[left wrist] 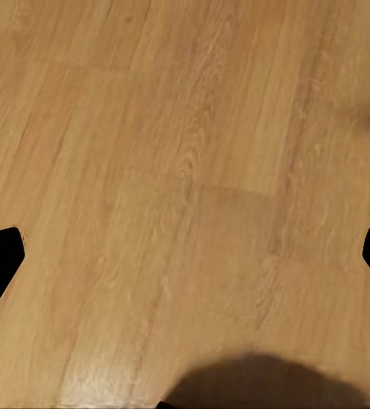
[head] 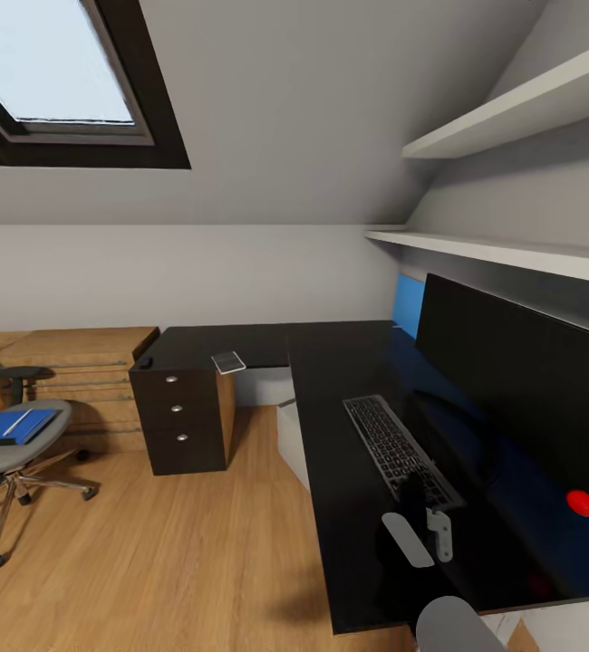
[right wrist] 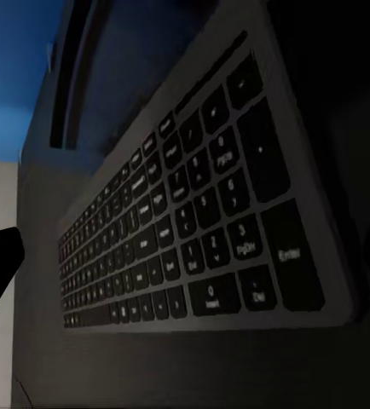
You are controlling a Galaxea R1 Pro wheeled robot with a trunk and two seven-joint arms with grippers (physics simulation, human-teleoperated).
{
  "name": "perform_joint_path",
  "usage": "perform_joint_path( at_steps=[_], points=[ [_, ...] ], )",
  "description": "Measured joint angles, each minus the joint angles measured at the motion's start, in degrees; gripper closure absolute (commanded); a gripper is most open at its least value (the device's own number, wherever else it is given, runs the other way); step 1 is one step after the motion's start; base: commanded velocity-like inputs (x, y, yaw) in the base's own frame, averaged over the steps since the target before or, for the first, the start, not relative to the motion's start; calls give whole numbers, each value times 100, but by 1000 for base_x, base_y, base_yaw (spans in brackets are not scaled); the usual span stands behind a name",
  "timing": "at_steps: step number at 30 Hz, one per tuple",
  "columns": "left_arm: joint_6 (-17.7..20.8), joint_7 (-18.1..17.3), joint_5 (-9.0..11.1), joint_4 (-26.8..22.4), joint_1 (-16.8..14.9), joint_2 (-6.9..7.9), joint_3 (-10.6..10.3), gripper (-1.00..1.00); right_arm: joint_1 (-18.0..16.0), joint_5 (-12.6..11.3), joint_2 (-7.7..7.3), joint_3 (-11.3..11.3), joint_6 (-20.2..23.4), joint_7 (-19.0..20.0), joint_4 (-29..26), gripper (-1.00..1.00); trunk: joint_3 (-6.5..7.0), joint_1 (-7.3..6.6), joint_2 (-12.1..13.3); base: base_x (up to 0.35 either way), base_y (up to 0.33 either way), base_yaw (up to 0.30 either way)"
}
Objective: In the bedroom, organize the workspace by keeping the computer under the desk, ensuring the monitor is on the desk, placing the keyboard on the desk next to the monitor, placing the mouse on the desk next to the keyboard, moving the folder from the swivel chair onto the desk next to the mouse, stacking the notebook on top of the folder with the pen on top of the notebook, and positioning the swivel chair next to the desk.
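The glossy black L-shaped desk [head: 331, 362] carries the wide black monitor [head: 512, 389] along its right wing, and the keyboard [head: 399, 448] lies in front of it. My right gripper [head: 414, 493] hovers open just over the keyboard's near end; up close the keyboard [right wrist: 202, 230] lies beneath the gripper [right wrist: 185, 256]. On the far wing sit a tiny dark mouse [head: 145, 362] and a small flat rectangle [head: 228, 362], likely the notebook. The grey swivel chair [head: 4, 462] stands at the left, away from the desk, holding the blue folder [head: 9, 426] with the pen [head: 18, 423] on it. The light grey computer [head: 290, 435] shows under the desk. My left gripper [left wrist: 185, 256] is open above the wood floor [left wrist: 185, 128].
A black drawer unit [head: 181, 417] with silver knobs supports the desk's left end. A light-wood drawer chest [head: 86, 376] stands behind the chair. Two white shelves [head: 512, 249] jut out above the monitor. Open wood floor [head: 168, 543] lies between chair and desk.
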Motion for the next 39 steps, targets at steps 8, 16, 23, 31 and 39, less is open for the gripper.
perform_joint_path(
  at_steps=[8,16,23,31,39],
  points=[
    [0,0,-3,0,0,2,2,-100,0,7,0,-2,-2,0,0,-100,0,1,0,-326,0,0],
    [0,0,-1,1,0,2,3,-100,0,8,0,0,-4,0,8,-100,0,1,0,-334,0,0],
    [0,0,-1,0,0,2,3,-100,0,8,0,-3,-4,0,9,-100,0,1,0,-335,0,0],
    [0,0,3,0,0,2,3,-100,0,7,0,4,-4,-1,100,-100,0,1,0,-335,0,0],
    [0,0,1,0,0,2,3,-100,0,8,0,12,1,5,207,-100,0,1,0,-335,0,0]
  ],
)
